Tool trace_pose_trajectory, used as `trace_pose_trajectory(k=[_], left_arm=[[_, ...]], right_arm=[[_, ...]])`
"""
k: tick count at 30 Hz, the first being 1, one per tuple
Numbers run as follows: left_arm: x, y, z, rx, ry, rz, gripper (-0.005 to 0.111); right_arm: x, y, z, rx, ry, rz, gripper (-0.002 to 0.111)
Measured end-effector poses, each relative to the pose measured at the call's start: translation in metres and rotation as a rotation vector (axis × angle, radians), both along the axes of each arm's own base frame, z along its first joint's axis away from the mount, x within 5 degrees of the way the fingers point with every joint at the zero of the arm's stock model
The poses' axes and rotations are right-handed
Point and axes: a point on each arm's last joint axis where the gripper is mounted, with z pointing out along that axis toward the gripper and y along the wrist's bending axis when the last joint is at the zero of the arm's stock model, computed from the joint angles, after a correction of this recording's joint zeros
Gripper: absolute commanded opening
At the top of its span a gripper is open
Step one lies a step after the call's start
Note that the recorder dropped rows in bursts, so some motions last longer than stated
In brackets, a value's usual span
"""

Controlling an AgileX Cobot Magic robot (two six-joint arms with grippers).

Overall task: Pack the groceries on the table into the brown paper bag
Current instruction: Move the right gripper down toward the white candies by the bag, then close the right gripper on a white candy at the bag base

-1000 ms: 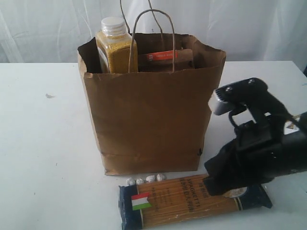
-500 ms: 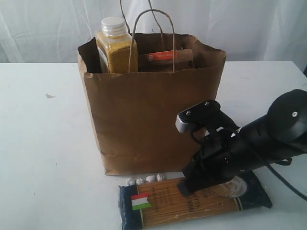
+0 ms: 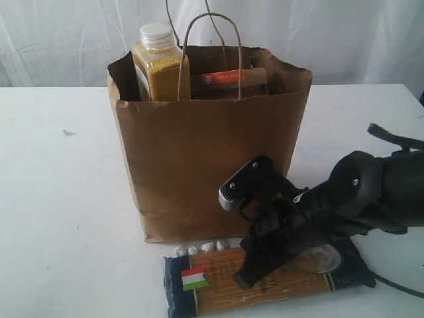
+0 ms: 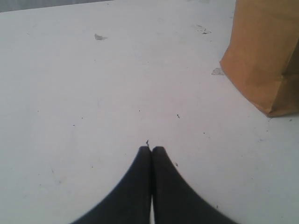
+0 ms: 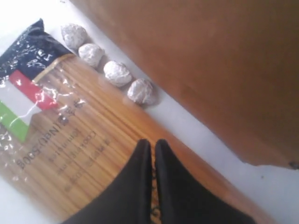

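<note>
The brown paper bag stands upright mid-table. Out of its open top poke the yellow-grain bottle and the kraft pouch with the orange strip. The long dark-blue spaghetti packet lies flat on the table in front of the bag. My right gripper is shut and empty, its tips low over the packet's middle; the right wrist view shows the gripper above the clear window of the packet. My left gripper is shut and empty over bare table, away from the bag's corner.
Several small foil-wrapped balls lie in a row between the bag's base and the packet, also seen as foil balls close to the right gripper. A white curtain hangs behind the table. A small dark mark sits at the left.
My right arm has swung down and to the left, from beside the bag's right corner to low over the spaghetti packet. The bag and its contents have not moved.
</note>
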Motion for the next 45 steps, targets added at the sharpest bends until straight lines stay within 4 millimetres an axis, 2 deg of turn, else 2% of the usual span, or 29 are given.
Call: trace_pose_trajectory(k=[6, 13, 25, 38, 42, 45], left_arm=[[0.0, 0.0, 0.0, 0.0, 0.0, 0.0, 0.0], [0.0, 0.0, 0.0, 0.0, 0.0, 0.0, 0.0], [0.0, 0.0, 0.0, 0.0, 0.0, 0.0, 0.0], [0.0, 0.0, 0.0, 0.001, 0.002, 0.001, 0.0], [0.0, 0.0, 0.0, 0.001, 0.002, 0.001, 0.0], [0.0, 0.0, 0.0, 0.001, 0.002, 0.001, 0.0]], right_arm=[[0.0, 0.006, -0.013, -0.027, 0.004, 0.009, 0.003], [-0.002, 0.007, -0.015, -0.026, 0.034, 0.016, 0.003], [-0.017, 0.009, -0.016, -0.016, 0.236, 0.018, 0.003], [-0.023, -0.007, -0.016, -0.196, 0.349, -0.081, 0.003], [-0.021, -0.006, -0.011, -0.153, 0.332, -0.138, 0.005], [-0.02, -0.004, -0.006, -0.072, 0.296, -0.201, 0.012]])
